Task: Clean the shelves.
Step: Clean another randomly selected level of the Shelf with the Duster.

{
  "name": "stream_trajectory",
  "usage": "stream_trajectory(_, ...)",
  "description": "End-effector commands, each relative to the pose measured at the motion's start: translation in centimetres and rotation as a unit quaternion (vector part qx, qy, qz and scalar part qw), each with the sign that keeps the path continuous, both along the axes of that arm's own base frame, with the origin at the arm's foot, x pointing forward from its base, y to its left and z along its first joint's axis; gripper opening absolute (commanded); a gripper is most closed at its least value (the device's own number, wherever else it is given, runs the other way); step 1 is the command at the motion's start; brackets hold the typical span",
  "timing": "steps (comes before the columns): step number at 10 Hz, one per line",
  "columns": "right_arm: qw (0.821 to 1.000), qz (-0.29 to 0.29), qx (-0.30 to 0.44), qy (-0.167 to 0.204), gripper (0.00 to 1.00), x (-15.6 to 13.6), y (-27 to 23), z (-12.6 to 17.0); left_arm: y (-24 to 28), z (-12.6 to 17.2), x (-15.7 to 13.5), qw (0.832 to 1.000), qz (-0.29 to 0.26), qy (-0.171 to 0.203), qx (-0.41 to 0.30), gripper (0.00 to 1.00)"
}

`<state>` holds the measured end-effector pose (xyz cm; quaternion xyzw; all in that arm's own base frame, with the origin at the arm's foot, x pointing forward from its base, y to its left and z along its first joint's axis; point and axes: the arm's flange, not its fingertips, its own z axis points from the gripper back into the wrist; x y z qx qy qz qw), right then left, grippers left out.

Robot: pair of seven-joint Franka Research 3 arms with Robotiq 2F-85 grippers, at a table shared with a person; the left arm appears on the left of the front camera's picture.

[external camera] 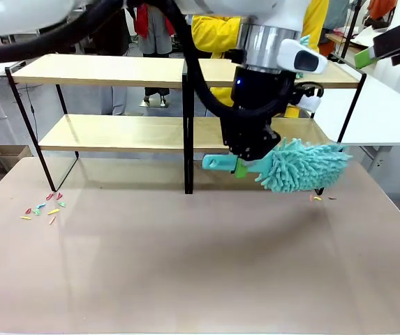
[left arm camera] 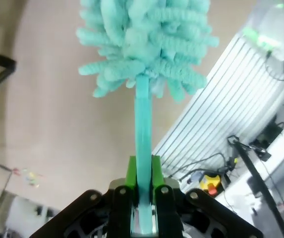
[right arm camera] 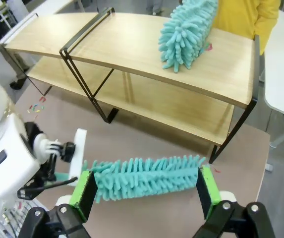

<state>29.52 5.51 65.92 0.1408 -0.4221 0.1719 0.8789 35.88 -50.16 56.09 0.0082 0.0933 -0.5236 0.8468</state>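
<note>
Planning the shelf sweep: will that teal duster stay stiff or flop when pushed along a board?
Its handle would probably keep stiff: it runs straight out of the left claw. The duster head likely squashes, being loose soft strands. It seems light, held level by one end.

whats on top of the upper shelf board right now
A teal fluffy duster rests on the shelves' top board, near the person in yellow; the rest looks bare but for a small red-pink bit right beside the duster. Its handle end runs out of the picture, so whether anyone holds it cannot be seen.
</note>
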Motion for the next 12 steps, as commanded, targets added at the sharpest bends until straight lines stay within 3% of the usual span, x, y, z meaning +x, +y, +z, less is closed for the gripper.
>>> stream_trajectory(1, 1.0, 0.001, 0.003, 0.0, 1.0, 0.1, -0.1, 0.0, 2.7, -1.3, -2.4, 0.999, -0.023, -0.016, -0.035, 0.13)
stream_trajectory(5, 1.0, 0.001, 0.003, 0.0, 1.0, 0.1, -0.1, 0.0, 6.3, -1.1, -3.9, 0.997, -0.032, -0.019, -0.069, 0.13)
stream_trajectory(7, 1.0, 0.001, 0.003, 0.0, 1.0, 0.1, -0.1, 0.0, 11.8, -1.3, -5.7, 0.994, -0.055, -0.019, -0.087, 0.13)
stream_trajectory(9, 1.0, 0.001, 0.003, 0.0, 1.0, 0.1, -0.1, 0.0, 18.6, -2.6, -7.4, 0.989, -0.012, -0.058, -0.132, 0.13)
stream_trajectory(10, 1.0, 0.001, 0.003, 0.0, 1.0, 0.1, -0.1, 0.0, 22.8, -3.2, -8.3, 0.981, 0.032, -0.071, -0.18, 0.13)
stream_trajectory(12, 1.0, 0.001, 0.003, 0.0, 1.0, 0.1, -0.1, 0.0, 32.6, -3.8, -10.3, 0.931, 0.13, -0.097, -0.327, 0.13)
